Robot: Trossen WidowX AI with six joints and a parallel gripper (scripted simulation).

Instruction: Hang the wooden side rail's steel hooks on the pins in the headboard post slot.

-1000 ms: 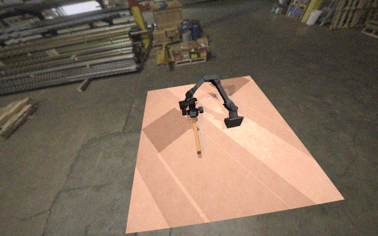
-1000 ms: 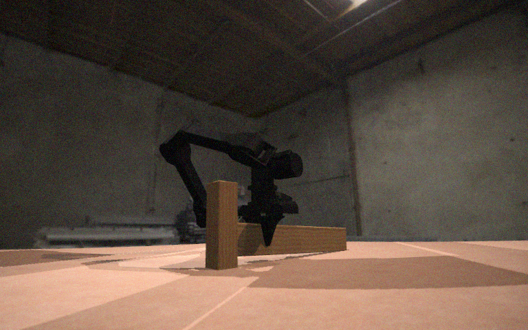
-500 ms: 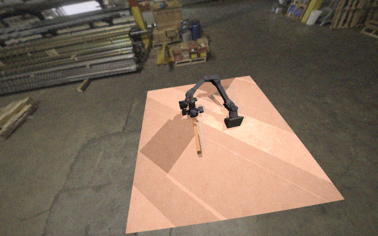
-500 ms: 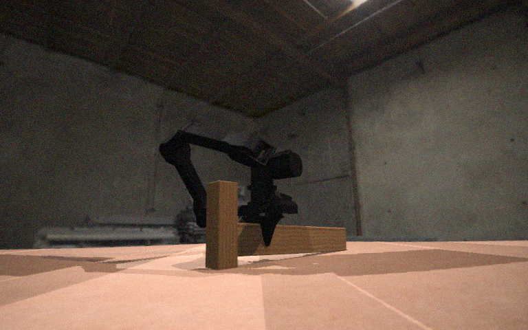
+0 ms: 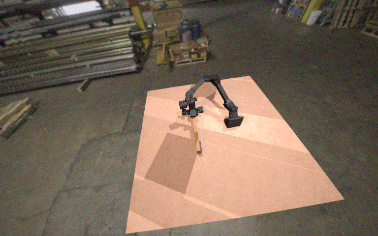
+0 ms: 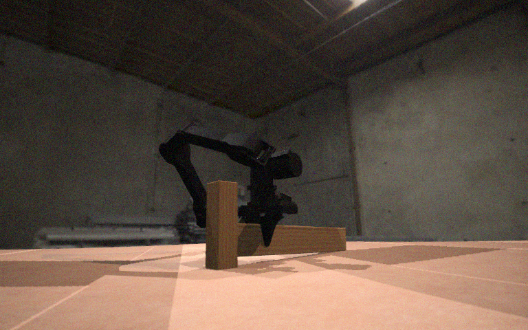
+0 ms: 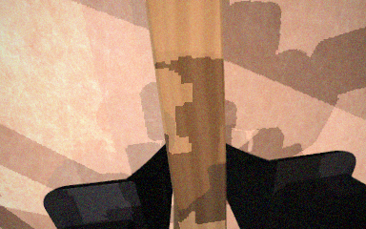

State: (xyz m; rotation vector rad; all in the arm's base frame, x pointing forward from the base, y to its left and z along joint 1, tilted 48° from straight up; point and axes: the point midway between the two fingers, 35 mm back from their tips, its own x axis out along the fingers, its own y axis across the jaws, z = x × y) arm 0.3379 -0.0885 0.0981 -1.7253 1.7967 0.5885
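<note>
Exterior view, near to far. Closest to me is the headboard post (image 6: 221,225), upright on the table (image 5: 236,180) (image 6: 291,303) (image 7: 48,72). The wooden side rail (image 5: 196,136) (image 6: 311,239) (image 7: 195,29) runs back from behind the post's edge, on its side faces. I see a strip of lit table under the rail's post end; its far end appears to rest on the table. Hooks, pins and slot are hidden from me, so I cannot tell whether the hooks are seated.

Just beyond the post, my gripper (image 5: 192,112) (image 6: 267,233) (image 7: 189,143) points down and is clamped on the rail, near the post end. Wrist view: one dark finger on either side of the wood.

Farther back, the arm (image 5: 223,91) (image 6: 190,174) bends up and over from its base. Concrete walls (image 6: 440,136) close the exterior view. In the top view I note stacked metal stock (image 5: 106,52) on the floor side, well apart from the table.
</note>
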